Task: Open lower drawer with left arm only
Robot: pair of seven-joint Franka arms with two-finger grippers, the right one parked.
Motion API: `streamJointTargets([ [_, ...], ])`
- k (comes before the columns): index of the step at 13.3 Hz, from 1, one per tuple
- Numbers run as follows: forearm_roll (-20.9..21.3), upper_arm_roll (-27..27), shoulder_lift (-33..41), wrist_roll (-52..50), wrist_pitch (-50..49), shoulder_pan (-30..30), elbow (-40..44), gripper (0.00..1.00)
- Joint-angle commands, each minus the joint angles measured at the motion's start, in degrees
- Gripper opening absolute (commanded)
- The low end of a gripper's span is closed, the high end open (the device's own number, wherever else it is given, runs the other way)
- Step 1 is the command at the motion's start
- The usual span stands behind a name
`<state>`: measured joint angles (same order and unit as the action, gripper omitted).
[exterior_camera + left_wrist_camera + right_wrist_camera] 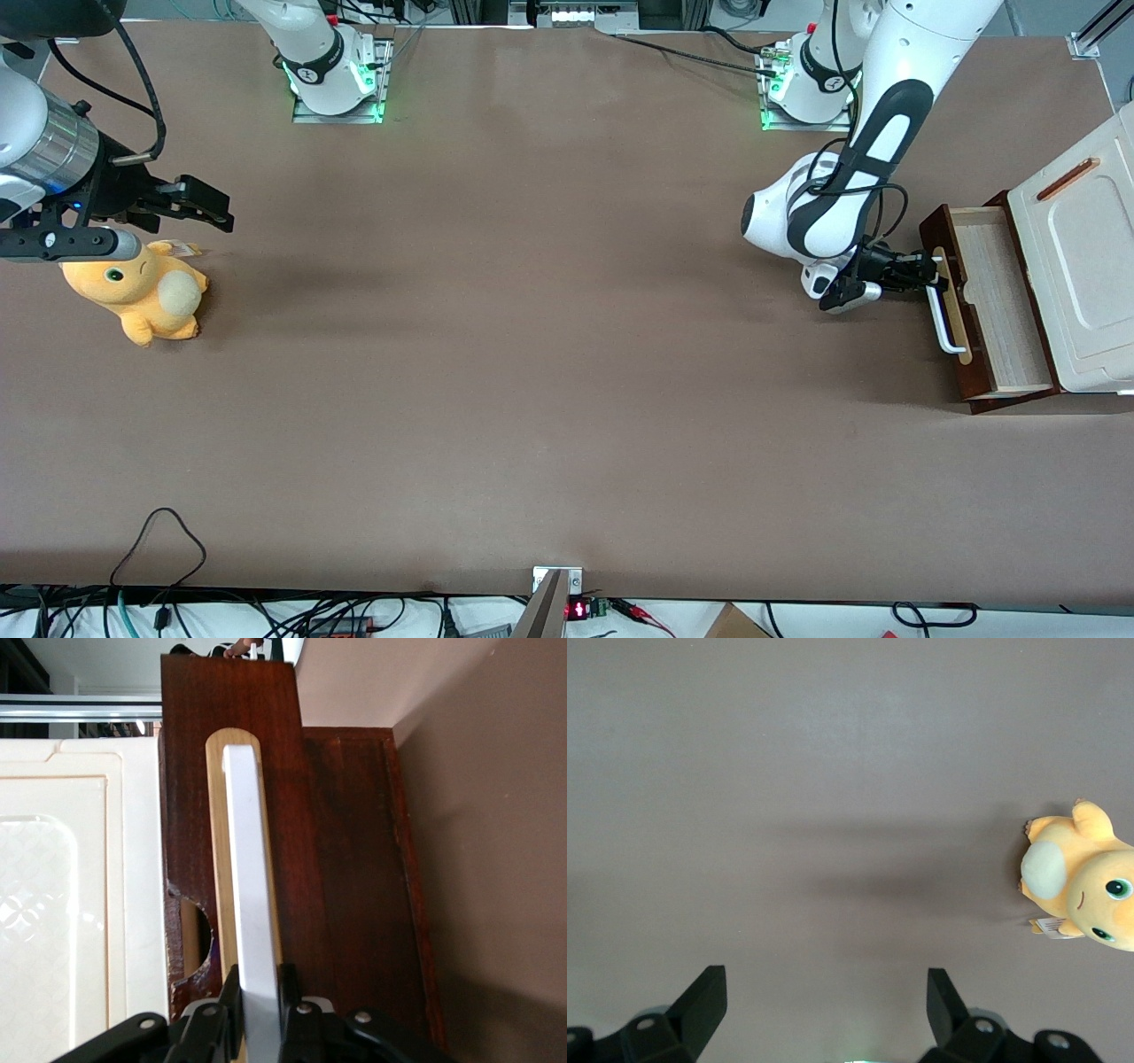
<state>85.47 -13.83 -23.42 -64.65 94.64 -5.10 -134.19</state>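
Observation:
The lower drawer (997, 306) stands pulled out from under the cream-white cabinet (1081, 266) at the working arm's end of the table, its pale beige inside showing. Its dark brown front (345, 868) carries a long white bar handle (941, 317) on a light wood strip (221, 895). The left arm (873, 151) reaches down in front of the drawer. Its black gripper (932, 274) is shut on the white handle (252, 904), one finger on each side of the bar, near the handle's end farther from the front camera.
A yellow plush toy (142, 291) lies on the brown table (532, 354) toward the parked arm's end. The cream-white cabinet top carries a small copper strip (1067, 178). Cables (159, 540) hang along the table's near edge.

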Motion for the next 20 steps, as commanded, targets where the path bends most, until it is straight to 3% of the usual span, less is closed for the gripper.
streamJointTargets([
  [1,-1.0,-1.03,0.12,1.99,1.86,-1.4,1.48,0.9],
  [2,-1.18,-1.11,0.3,1.99,1.86,-1.31,1.48,1.0],
  [5,-3.89,-1.11,1.61,2.16,3.09,-1.23,2.43,1.0],
  [6,-6.95,-1.11,2.4,3.56,4.66,-1.23,3.66,1.0],
  [13,-45.86,-0.94,10.48,33.32,7.31,1.58,24.56,1.0],
  [17,-62.57,-0.24,15.32,43.9,1.89,5.18,31.86,1.0],
  [20,-72.07,2.3,17.26,51.61,-4.36,6.16,38.72,1.0],
])
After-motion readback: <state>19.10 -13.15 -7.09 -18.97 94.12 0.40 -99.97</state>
